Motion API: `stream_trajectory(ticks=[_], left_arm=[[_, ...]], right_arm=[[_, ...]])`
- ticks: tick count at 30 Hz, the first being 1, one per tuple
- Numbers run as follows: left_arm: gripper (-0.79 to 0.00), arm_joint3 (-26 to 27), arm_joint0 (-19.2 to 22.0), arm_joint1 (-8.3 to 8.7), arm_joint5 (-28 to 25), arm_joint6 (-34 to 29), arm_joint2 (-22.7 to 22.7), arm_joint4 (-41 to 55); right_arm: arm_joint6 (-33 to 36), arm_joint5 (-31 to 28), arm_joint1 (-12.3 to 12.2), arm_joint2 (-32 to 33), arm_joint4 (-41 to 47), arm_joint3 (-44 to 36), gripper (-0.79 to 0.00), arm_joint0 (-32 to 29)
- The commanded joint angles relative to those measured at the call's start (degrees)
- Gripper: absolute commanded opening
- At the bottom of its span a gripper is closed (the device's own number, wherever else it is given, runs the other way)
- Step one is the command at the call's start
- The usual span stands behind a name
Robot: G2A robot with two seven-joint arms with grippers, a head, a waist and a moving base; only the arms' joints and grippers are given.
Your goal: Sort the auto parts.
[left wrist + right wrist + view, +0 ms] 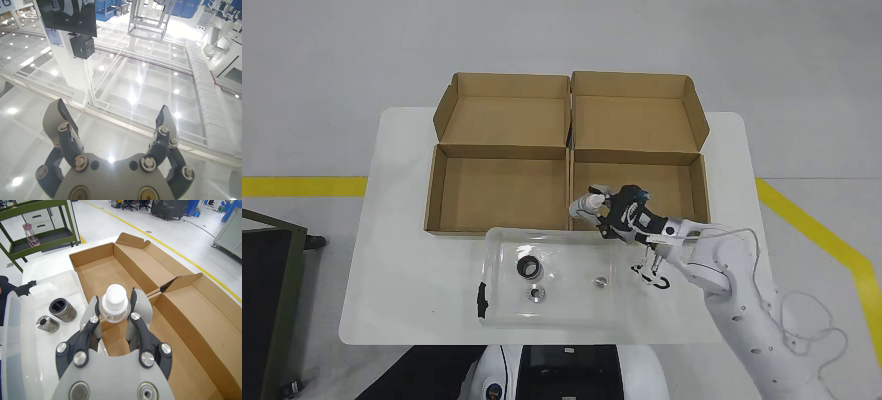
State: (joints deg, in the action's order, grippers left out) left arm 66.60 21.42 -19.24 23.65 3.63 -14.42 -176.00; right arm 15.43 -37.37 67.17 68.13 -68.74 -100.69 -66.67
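On a white bench (402, 200) in a factory hall, the right jaws pinch a white-capped part (115, 296) over the right box (672, 185), frame centre. It is probably best lowered before release, clear of the tray (562, 300). Left jaws are spread, holding nothing.

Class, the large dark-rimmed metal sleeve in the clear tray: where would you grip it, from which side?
Probably from above, pinching the round outer wall of the sleeve: it seems to stand upright, bore up, clear of the tray walls.
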Motion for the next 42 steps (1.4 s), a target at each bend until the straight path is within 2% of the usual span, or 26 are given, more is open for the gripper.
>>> stream_trajectory(ticks=[1, 13, 26, 27, 29, 30, 36, 38, 41, 42], left_arm=[[0.0, 0.0, 0.0, 0.0, 0.0, 0.0, 0.0, 0.0], [0.0, 0.0, 0.0, 0.0, 0.0, 0.0, 0.0, 0.0], [0.0, 0.0, 0.0, 0.0, 0.0, 0.0, 0.0, 0.0], [0.0, 0.0, 0.0, 0.0, 0.0, 0.0, 0.0, 0.0], [0.0, 0.0, 0.0, 0.0, 0.0, 0.0, 0.0, 0.0], [0.0, 0.0, 0.0, 0.0, 0.0, 0.0, 0.0, 0.0], [0.0, 0.0, 0.0, 0.0, 0.0, 0.0, 0.0, 0.0], [0.0, 0.0, 0.0, 0.0, 0.0, 0.0, 0.0, 0.0], [0.0, 0.0, 0.0, 0.0, 0.0, 0.0, 0.0, 0.0], [0.0, 0.0, 0.0, 0.0, 0.0, 0.0, 0.0, 0.0]], right_arm=[[0.6, 0.7, 0.0, -0.2, -1.2, 0.9, -0.785, 0.6], [4.8, 3.5, 0.5, -2.3, -1.8, 6.5, -0.785, 4.9], [5.0, 5.2, 1.0, -4.6, -2.5, 12.3, -0.785, 8.0], [5.0, 5.2, 1.0, -4.7, -2.5, 12.5, -0.754, 8.1], [5.0, 5.3, 1.1, -5.0, -2.5, 13.0, -0.613, 8.3], [5.1, 5.4, 1.1, -5.1, -2.5, 13.1, -0.57, 8.4], [6.0, 5.5, 1.2, -5.7, -2.6, 13.8, -0.477, 8.8], [6.1, 5.5, 1.2, -5.8, -2.5, 13.9, -0.406, 8.9], [6.3, 5.6, 1.3, -5.9, -2.5, 13.9, 0.0, 9.0], [6.4, 5.6, 1.3, -5.8, -2.5, 13.7, 0.0, 9.0]])
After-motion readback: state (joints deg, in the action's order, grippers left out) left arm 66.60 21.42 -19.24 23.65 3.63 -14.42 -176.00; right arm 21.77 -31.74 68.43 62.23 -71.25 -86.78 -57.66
